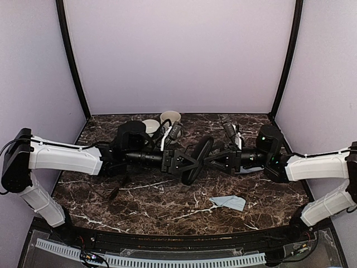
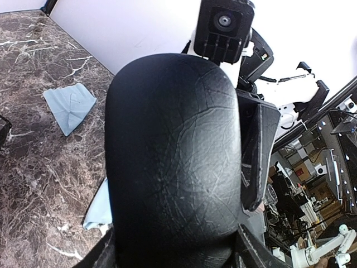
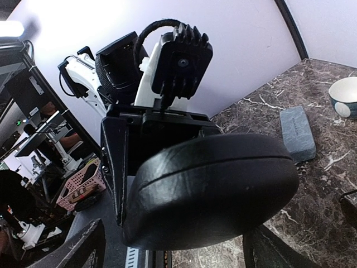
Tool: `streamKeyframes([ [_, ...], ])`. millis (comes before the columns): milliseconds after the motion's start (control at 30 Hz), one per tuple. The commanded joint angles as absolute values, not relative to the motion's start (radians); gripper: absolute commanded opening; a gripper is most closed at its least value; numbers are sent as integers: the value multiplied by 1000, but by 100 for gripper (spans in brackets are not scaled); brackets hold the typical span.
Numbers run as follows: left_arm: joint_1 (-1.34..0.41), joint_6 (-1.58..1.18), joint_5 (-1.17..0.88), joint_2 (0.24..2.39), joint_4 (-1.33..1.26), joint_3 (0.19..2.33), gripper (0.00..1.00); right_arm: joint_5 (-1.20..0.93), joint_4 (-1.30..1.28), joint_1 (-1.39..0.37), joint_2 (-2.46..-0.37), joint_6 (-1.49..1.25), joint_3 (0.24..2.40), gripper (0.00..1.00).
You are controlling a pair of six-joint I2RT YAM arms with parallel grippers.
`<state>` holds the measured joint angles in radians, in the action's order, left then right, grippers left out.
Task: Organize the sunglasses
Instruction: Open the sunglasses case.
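Above the middle of the marble counter (image 1: 167,195), lifted clear of it: a black oblong case (image 1: 198,159), seen edge-on between the two arms. Pinched at its left end by the left pincer (image 1: 188,162), partly spread, with a finger on each narrow side edge. Straddled at the other end by the right pincer (image 1: 215,159), spread wide. Those pads do not yet press the case but only flank it.

On the counter left of centre, just in front of the left forearm: a few thin dark struts, seemingly the black thin-framed sunglasses (image 1: 117,188), well apart from both pincers. Too small to make out lenses. No telling the brownish pair from the marble.

From above: two white cups (image 1: 170,116) side by side at the back, behind the left arm, and the whole of a pale blue cloth (image 1: 228,201) crumpled right of centre, toward the near edge.

From the left wrist: creased, leather-like black surface filling the frame, the cloth on the marble beyond, and one finger (image 2: 262,151) of the right pincer alongside the case's far side.

From the right wrist alone: a grey-blue rectangular case (image 3: 297,133), closed and flat on the counter near one cup, plus the seam running round the black case's rim.
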<state>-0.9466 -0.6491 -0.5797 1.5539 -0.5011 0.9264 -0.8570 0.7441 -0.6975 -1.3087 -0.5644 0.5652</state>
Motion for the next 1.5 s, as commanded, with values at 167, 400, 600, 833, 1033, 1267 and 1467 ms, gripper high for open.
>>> streamKeyframes([
  [167, -950, -656, -610, 1530, -570, 923, 0, -867, 825, -712, -1318, -626, 593, 79],
  [400, -950, -661, -617, 1533, -580, 917, 0, -863, 848, -711, -1335, -636, 606, 74],
  [600, -950, -661, -620, 1529, -585, 911, 0, -869, 859, -710, -1349, -643, 614, 62],
  [833, -951, -650, -659, 1530, -643, 884, 0, -851, 807, -693, -1366, -633, 628, 42],
  [1033, -951, -640, -762, 1523, -697, 882, 0, -907, 786, -662, -1382, -607, 623, 38],
  [1267, -961, -615, -844, 1520, -702, 894, 0, -924, 666, -643, -1407, -525, 655, 37],
  [1467, -966, -590, -842, 1497, -687, 889, 0, -875, 629, -586, -1454, -563, 647, 40],
])
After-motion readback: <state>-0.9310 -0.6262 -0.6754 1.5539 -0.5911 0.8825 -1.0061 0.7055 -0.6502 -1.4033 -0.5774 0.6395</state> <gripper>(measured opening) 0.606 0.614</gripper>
